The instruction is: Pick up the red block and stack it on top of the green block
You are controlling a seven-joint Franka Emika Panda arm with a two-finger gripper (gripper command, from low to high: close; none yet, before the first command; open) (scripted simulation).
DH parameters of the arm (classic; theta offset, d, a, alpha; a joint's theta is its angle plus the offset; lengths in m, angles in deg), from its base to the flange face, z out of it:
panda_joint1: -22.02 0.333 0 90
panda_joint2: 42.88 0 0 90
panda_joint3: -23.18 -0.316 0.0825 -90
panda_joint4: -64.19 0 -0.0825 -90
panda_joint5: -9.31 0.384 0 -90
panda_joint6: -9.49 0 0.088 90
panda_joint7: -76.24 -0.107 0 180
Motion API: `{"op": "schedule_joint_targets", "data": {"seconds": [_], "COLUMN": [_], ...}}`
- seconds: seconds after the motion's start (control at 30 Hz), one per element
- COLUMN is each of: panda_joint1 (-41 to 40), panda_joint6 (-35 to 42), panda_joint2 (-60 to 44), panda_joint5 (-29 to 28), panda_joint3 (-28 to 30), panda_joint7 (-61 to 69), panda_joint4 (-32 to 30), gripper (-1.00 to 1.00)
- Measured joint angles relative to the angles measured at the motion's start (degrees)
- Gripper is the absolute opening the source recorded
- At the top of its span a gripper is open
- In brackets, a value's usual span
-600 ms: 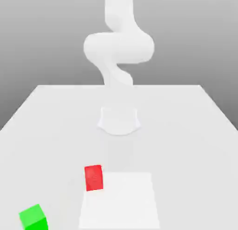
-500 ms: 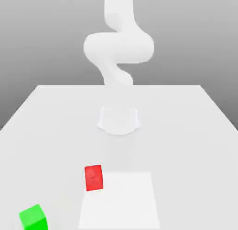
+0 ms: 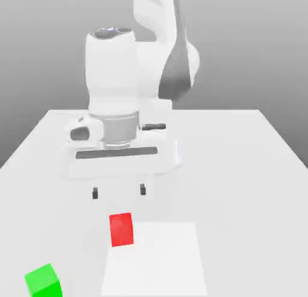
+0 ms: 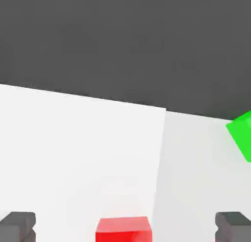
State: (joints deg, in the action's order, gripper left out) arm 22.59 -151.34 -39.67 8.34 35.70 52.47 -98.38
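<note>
The red block [image 3: 121, 229] rests on the white table, at the left edge of a brighter white square patch [image 3: 157, 260]. The green block [image 3: 43, 281] sits apart from it, near the table's front corner on the exterior view's left. My gripper [image 3: 118, 192] hangs open above the table just behind the red block, its two dark fingertips [image 3: 95, 193] spread wide with nothing between them. In the hand view the red block [image 4: 123, 229] lies between the two fingertips [image 4: 17, 226], and the green block [image 4: 242, 132] shows at the picture's edge.
The white arm's hand [image 3: 120, 151] and upper links [image 3: 150, 55] rise behind the blocks. The table [image 3: 240, 169] is a plain white surface with open room on the exterior view's right and at the back.
The arm's hand now hangs low over the table behind the red block, where earlier only the pale upright arm and its base showed. Both blocks lie where they were.
</note>
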Motion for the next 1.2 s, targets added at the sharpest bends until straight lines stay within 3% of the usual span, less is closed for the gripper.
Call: {"op": "schedule_joint_targets", "data": {"seconds": [0.23, 0.27, 0.5, 0.77, 0.97, 1.2], "panda_joint1": [-4.31, -5.16, -5.24, -4.20, -7.33, -8.91], "panda_joint6": [-11.69, -12.68, -12.52, -0.64, 5.90, 13.05], "panda_joint2": [-14.22, -15.39, -15.27, -1.92, -6.26, -13.95], "panda_joint5": [9.39, 10.05, 9.76, -0.01, -0.76, 3.95], "panda_joint3": [-6.46, -7.48, -7.49, -3.57, -2.07, 0.26], "panda_joint7": [7.53, 7.99, 7.77, -0.25, -14.54, -29.10], "panda_joint4": [1.03, 1.17, 1.16, -0.14, 10.82, 25.33], "gripper": [0.00, -1.00, -1.00, -1.00, -1.00, -1.00]}}
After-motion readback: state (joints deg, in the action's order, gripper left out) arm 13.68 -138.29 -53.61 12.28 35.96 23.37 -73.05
